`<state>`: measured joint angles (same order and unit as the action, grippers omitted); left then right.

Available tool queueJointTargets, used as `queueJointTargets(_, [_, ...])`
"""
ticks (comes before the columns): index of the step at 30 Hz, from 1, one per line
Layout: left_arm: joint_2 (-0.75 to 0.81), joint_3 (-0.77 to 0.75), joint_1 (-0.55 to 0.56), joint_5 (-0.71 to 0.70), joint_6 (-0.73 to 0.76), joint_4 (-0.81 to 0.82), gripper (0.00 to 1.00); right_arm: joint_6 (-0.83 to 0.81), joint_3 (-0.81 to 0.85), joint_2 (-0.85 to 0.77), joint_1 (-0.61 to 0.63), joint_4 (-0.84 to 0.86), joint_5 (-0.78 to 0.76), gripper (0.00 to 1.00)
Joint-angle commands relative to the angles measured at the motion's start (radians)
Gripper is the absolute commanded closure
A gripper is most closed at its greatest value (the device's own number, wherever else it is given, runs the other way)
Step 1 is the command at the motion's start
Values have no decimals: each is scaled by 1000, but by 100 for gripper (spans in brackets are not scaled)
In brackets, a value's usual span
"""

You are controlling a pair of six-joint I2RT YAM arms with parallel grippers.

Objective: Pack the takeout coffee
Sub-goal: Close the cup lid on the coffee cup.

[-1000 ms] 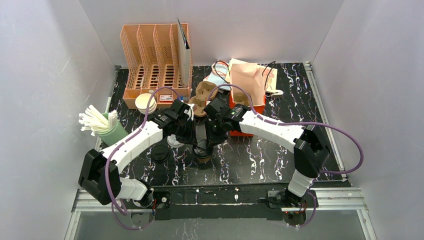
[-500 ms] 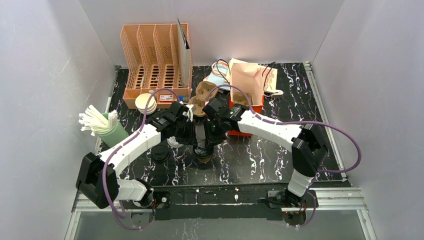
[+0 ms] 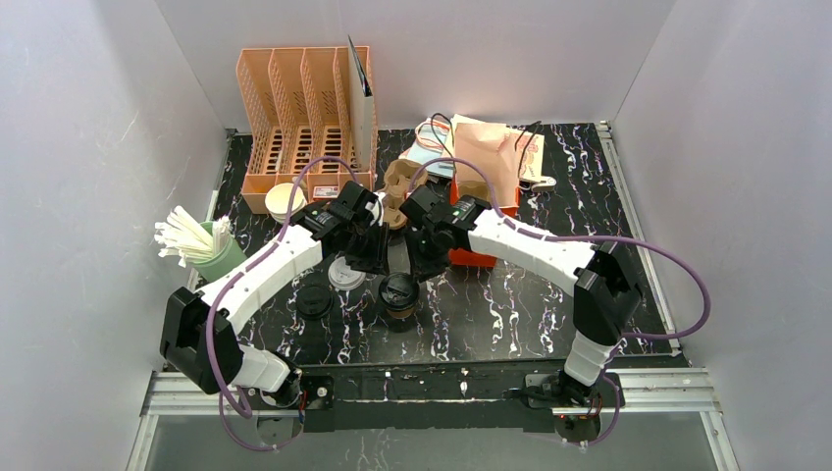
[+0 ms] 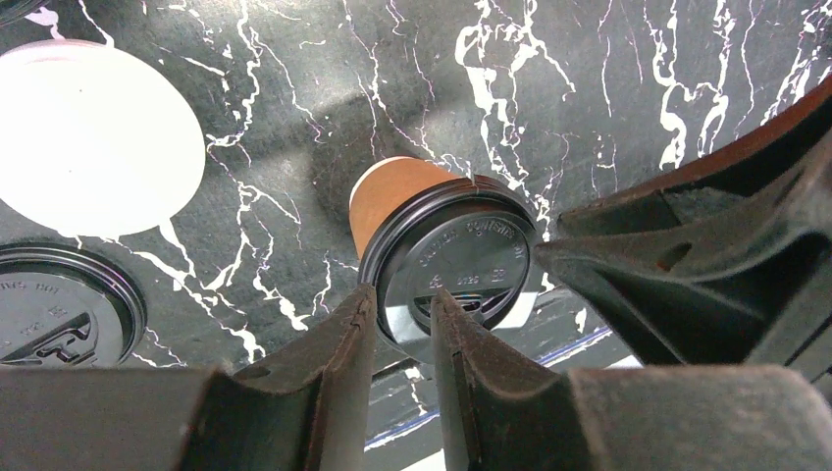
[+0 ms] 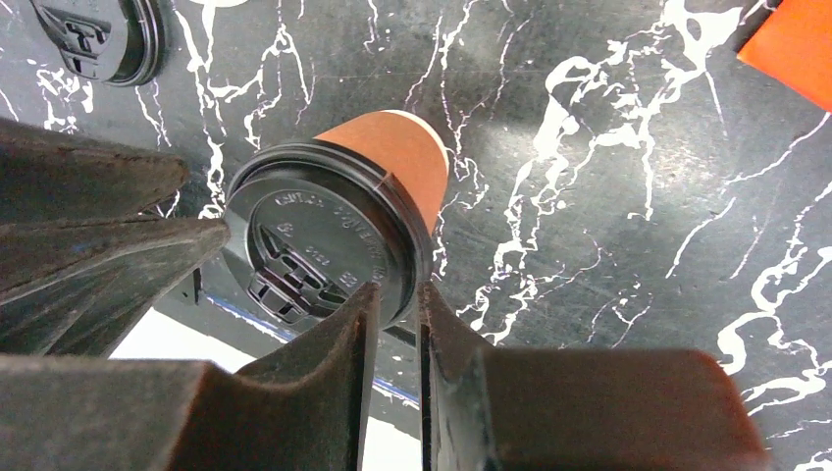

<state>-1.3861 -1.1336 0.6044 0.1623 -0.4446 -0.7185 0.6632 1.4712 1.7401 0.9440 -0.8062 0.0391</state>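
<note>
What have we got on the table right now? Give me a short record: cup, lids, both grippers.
cup: brown paper cup, upright on the table
cup lid: black lid, on the cup
loose lids: white lid and spare black lid, flat on the table, apart from the cup
left gripper: raised near the cup, slightly open, empty
right gripper: raised near the cup, slightly open, empty
</note>
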Motion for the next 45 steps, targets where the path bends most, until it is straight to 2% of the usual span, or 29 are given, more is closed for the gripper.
queueJointTargets(1, [-8, -20, 1, 25, 27, -27, 74, -5, -18, -52, -15, -6, -6, 72])
queueJointTargets(12, [-11, 60, 1, 62, 29, 5, 74, -2, -45, -19, -16, 35, 58, 74])
queueJointTargets(23, [-10, 91, 1, 70, 17, 24, 75, -3, -59, -48, -16, 49, 41, 73])
queueJointTargets(35, [-17, 114, 1, 78, 18, 24, 83, -7, -57, -6, -17, 55, 80, 76])
queueJointTargets(45, [1, 179, 1, 87, 10, 46, 85, -6, -163, -13, -29, 67, 88, 80])
